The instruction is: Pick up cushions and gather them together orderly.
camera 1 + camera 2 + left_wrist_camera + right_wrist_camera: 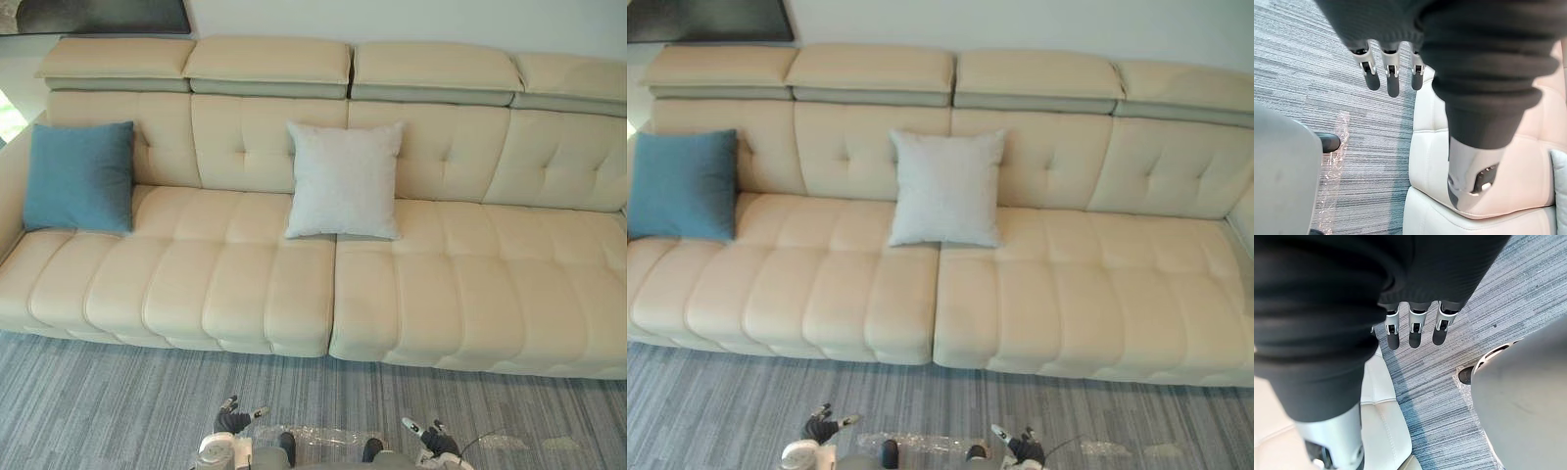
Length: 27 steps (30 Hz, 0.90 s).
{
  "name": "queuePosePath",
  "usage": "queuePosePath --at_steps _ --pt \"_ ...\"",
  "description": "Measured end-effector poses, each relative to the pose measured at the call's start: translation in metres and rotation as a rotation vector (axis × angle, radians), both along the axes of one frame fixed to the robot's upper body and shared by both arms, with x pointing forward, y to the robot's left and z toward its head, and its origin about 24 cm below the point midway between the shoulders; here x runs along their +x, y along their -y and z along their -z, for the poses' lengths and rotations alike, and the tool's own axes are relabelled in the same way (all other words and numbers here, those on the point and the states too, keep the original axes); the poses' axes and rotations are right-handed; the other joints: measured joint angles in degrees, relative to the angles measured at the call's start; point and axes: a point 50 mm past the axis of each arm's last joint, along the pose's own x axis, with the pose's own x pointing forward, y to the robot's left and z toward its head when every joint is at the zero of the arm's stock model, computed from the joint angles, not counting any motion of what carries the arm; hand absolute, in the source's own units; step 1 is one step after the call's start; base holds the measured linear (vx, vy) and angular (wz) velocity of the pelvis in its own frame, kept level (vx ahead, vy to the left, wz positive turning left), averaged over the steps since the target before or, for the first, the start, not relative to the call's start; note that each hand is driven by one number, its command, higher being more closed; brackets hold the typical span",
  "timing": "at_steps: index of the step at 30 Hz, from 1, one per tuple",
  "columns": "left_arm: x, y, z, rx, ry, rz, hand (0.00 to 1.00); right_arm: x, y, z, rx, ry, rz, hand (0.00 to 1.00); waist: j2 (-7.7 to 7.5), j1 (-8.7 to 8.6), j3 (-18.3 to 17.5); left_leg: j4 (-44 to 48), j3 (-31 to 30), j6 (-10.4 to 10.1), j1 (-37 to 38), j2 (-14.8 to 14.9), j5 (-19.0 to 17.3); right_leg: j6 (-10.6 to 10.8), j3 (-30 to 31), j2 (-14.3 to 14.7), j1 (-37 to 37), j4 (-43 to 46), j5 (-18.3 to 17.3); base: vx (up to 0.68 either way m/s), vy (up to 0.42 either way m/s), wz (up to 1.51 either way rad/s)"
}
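Eye views: a blue cushion at the left end of the sofa and a pale grey cushion at its middle, both leaning on the backrest, well apart. Wrist views: left hand and right hand hang low over the carpet beside the sofa's front edge, fingers straight, holding nothing.

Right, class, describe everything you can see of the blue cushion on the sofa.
The square blue fabric cushion looks soft, plain and matt. It stands nearly upright at the left end of the cream leather sofa, lower edge on the seat, back leaning on the tufted backrest. The pale grey square cushion sits apart, mid-sofa.
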Motion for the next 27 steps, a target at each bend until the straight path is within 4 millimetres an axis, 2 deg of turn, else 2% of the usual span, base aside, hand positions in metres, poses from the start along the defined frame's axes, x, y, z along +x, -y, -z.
queuePosePath --at_steps 11,19,22,24,26,27 --pt "-0.007 -0.003 0.003 0.000 -0.029 -0.019 0.00 -0.003 -0.002 0.003 0.014 -0.031 0.003 0.00 -0.39 -0.50 -0.18 -2.30 0.16 0.17 4.16 -0.16 0.11 -0.09 1.45 0.39 3.13 -2.72 1.00 0.02 0.011 -0.10" --pt "-0.011 -0.005 0.004 0.014 -0.048 -0.001 0.00 -0.006 -0.002 0.005 0.020 -0.051 0.001 0.00 -0.77 -0.76 -0.11 -3.68 3.10 0.39 5.85 -0.36 0.22 0.38 4.65 0.46 3.29 -4.48 2.62 -0.02 0.029 -0.19" --pt "-0.012 -0.008 0.004 0.022 -0.050 0.002 0.00 -0.006 -0.002 0.005 0.019 -0.052 0.001 0.00 -1.13 -1.35 -0.10 -3.73 3.93 0.41 6.04 -0.33 0.11 0.44 5.62 0.52 3.09 -4.66 2.73 -0.02 0.017 -0.17" --pt "-0.012 -0.008 0.004 0.022 -0.050 0.002 0.00 -0.006 -0.001 0.005 0.017 -0.051 0.001 0.00 -1.14 -1.41 -0.07 -3.58 5.04 0.36 6.36 -0.19 -0.42 0.46 6.65 0.68 2.90 -4.65 2.73 -0.03 0.023 -0.35" --pt "-0.010 -0.008 0.003 0.022 -0.042 -0.001 0.00 -0.002 -0.001 0.004 0.015 -0.040 -0.001 0.00 -1.08 -1.22 0.16 -1.08 8.08 -0.28 5.34 0.49 -3.07 0.44 9.88 1.34 0.72 -3.66 2.72 -0.04 0.034 -0.77" --pt "-0.008 -0.009 0.002 0.024 -0.034 0.000 0.00 0.004 -0.001 0.002 0.015 -0.026 -0.006 0.00 -0.93 -1.22 0.42 3.11 10.75 0.03 3.24 1.49 -5.31 0.03 11.88 2.11 -1.62 -2.04 3.12 -0.04 0.023 -0.96"
